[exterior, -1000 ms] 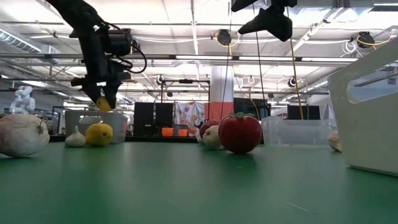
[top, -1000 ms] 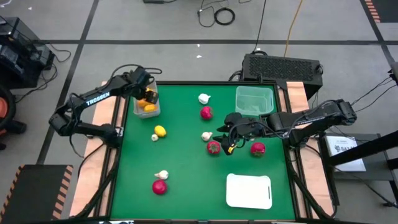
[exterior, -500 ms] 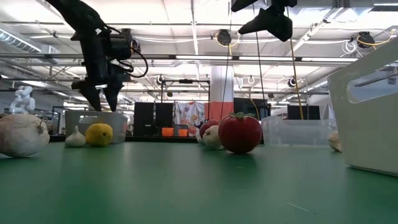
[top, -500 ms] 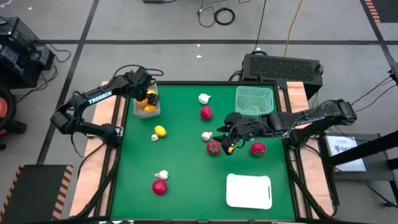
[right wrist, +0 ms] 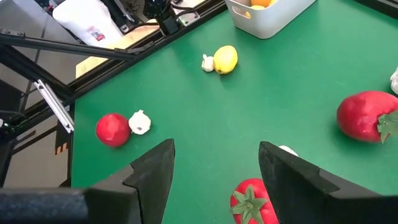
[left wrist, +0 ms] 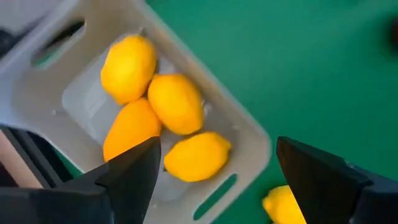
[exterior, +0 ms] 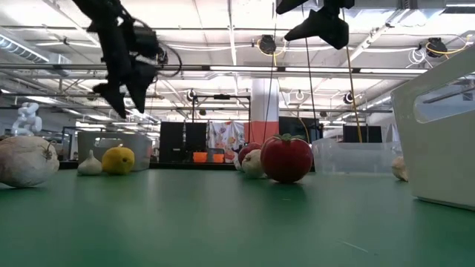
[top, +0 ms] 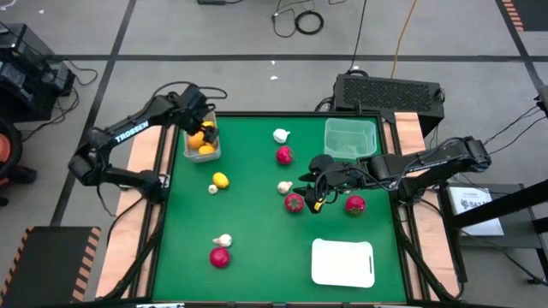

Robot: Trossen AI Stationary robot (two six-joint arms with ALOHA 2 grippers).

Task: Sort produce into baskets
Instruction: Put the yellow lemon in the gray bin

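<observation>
My left gripper (top: pixel 204 121) hangs open and empty above the translucent whitish bin (top: pixel 190 152) at the table's far left; it also shows in the low view (exterior: pixel 126 95). Several yellow lemons (left wrist: pixel 177 102) lie in that bin (left wrist: pixel 249 134). My right gripper (top: pixel 310 192) is open and empty at mid-table, above and beside a red fruit (top: pixel 294 204), which shows between its fingers in the right wrist view (right wrist: pixel 252 199). A lemon (top: pixel 221 180) and a garlic bulb (top: pixel 212 189) rest on the table near the bin.
The clear greenish bin (top: pixel 351 128) stands at the far right and the white tray (top: pixel 343 263) at the near right. Loose on the green table: red fruits (top: pixel 284 155) (top: pixel 354 204) (top: pixel 220 257) and garlic bulbs (top: pixel 281 135) (top: pixel 284 186) (top: pixel 223 241).
My left gripper, which held a lemon over the whitish bin, has opened and let it go into the bin, then risen above it, empty. My right arm has kept still.
</observation>
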